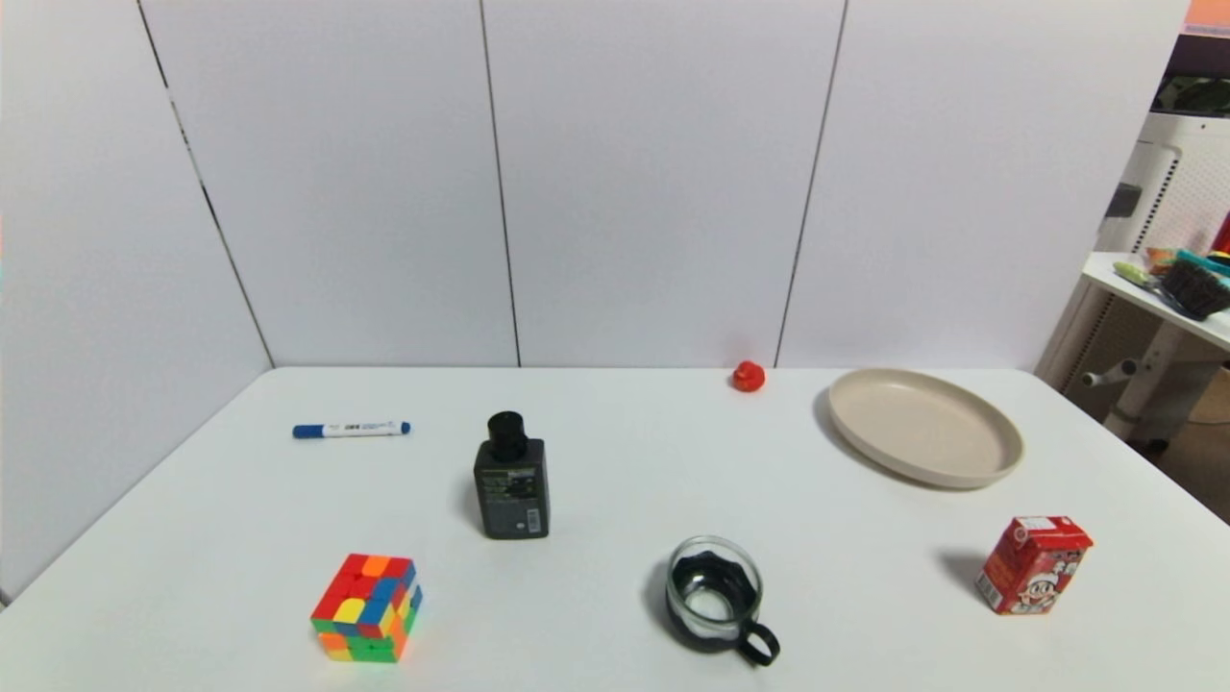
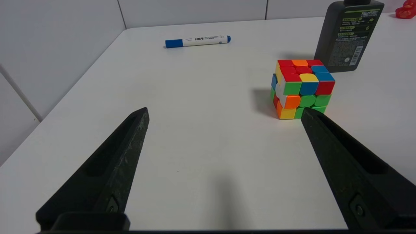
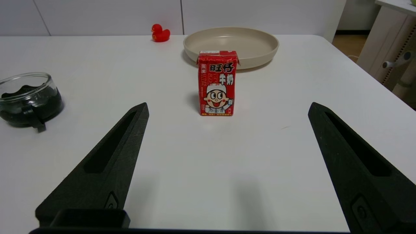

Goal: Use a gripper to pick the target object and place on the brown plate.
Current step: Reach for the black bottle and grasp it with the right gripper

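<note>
Black fingers of the left gripper (image 2: 224, 113) and right gripper (image 3: 227, 109) stand spread wide over the near table (image 1: 615, 461), holding nothing. Farther on, the target object (image 1: 511, 481) stands upright at ten o'clock of the glass cup (image 1: 716, 596); the brown plate (image 1: 924, 426) lies at two o'clock, well apart

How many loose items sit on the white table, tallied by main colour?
Red: 2, rubber duck and milk carton
Black: 2, bottle and glass cup
Beige: 1, plate
Blue and white: 1, marker
Multicoloured: 1, puzzle cube
Total: 7
</note>
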You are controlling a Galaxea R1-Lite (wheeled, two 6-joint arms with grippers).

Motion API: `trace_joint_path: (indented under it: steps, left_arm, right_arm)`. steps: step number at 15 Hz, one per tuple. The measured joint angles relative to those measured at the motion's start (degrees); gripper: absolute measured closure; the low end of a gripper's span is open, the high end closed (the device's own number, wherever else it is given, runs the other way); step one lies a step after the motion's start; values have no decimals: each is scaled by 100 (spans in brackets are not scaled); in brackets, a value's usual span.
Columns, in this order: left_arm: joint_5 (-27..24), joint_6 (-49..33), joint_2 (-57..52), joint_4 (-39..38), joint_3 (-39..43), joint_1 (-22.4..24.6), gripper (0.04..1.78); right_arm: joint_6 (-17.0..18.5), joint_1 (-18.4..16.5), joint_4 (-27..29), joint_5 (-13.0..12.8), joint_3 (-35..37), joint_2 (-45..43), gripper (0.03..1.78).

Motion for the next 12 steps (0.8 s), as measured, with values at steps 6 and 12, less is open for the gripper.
trace_joint_path:
  steps: [6,12]
  left_arm:
    - [-6,-2,0,0,0,0,13]
    - [-2,0,0,-2,0,0,13]
  right_arm:
    - [-360,95,-21,35,-973,1359,12]
    - [-1140,1413,93,378,-4162,4843,12]
